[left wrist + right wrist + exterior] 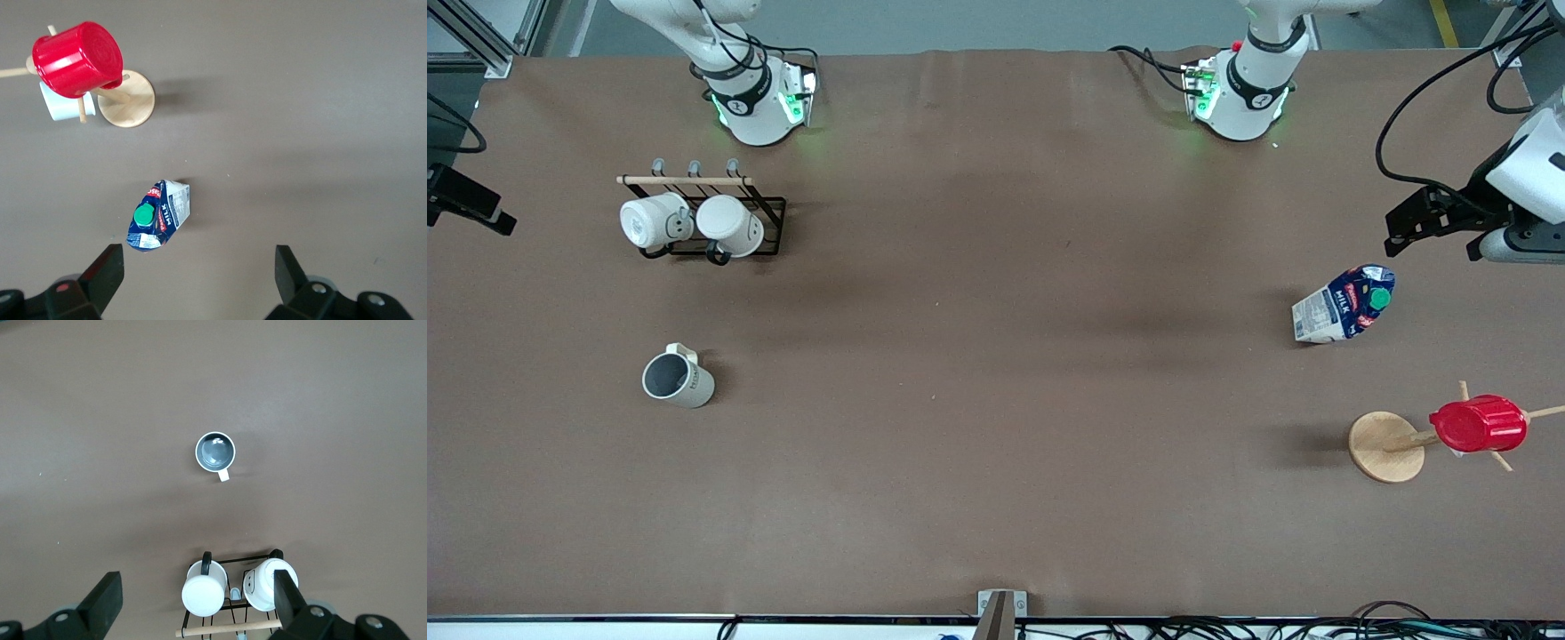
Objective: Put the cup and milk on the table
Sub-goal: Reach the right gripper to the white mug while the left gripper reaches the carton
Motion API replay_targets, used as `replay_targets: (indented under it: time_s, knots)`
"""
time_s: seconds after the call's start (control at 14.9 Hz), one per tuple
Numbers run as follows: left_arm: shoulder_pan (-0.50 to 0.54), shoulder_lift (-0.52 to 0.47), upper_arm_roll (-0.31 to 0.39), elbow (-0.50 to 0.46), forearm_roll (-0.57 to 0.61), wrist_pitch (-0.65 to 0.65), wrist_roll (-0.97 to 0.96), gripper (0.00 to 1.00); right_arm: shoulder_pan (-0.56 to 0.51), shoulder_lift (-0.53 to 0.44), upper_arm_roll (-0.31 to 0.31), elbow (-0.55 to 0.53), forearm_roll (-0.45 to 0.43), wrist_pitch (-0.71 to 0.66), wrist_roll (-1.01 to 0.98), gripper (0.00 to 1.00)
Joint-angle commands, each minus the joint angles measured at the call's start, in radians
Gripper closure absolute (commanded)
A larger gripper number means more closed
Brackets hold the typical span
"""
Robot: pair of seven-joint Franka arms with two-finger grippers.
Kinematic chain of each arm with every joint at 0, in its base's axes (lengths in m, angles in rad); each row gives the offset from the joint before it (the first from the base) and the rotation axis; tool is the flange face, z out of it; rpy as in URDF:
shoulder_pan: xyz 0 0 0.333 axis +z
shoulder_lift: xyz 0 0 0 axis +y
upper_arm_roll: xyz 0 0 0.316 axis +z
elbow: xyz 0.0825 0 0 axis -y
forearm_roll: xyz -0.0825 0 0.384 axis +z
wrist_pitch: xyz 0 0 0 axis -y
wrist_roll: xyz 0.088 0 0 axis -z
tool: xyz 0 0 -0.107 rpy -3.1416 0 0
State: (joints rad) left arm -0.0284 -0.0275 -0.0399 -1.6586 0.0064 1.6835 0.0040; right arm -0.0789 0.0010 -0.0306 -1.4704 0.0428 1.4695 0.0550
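Left gripper (193,280) hovering spread wide over table (996,356) near upright milk carton (1346,304); right gripper (193,603) spread above mug rack (230,590), cup (677,379) standing.

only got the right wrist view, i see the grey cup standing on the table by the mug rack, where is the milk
observer: The milk carton stands on the table toward the left arm's end, apart from everything else.
operator: is the left arm holding it
observer: No. The left end effector is open and up in the air, over bare table just beside the carton.
operator: anything close to the carton i should know about
observer: A red cup hangs on a wooden stand, nearer to the front camera than the carton and not touching it.
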Motion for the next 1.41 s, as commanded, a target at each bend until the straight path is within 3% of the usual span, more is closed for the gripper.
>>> replay_targets:
  time_s: [0.0, 0.2, 0.54, 0.74, 1.14, 1.34]
  knots:
    - [0.008, 0.029, 0.021, -0.004, -0.016, -0.005, -0.001, 0.00, -0.001, -0.026, 0.005, -0.027, -0.011, 0.002, -0.007, 0.00]
    - [0.008, 0.070, 0.060, -0.029, -0.017, 0.039, 0.002, 0.00, -0.002, -0.026, 0.005, -0.027, -0.011, -0.008, -0.006, 0.00]
    - [0.008, 0.066, 0.112, -0.206, -0.016, 0.208, 0.027, 0.00, -0.005, 0.000, 0.003, -0.025, -0.011, 0.014, -0.006, 0.00]
    - [0.015, 0.067, 0.130, -0.308, -0.016, 0.307, 0.054, 0.00, -0.004, 0.078, 0.003, -0.051, -0.009, 0.072, -0.007, 0.00]
    - [0.036, 0.141, 0.143, -0.382, -0.016, 0.401, 0.082, 0.00, 0.011, 0.189, 0.003, -0.399, -0.009, 0.604, -0.076, 0.00]
    - [0.048, 0.156, 0.143, -0.440, -0.016, 0.475, 0.082, 0.00, -0.013, 0.292, 0.003, -0.459, -0.012, 0.800, -0.193, 0.00]
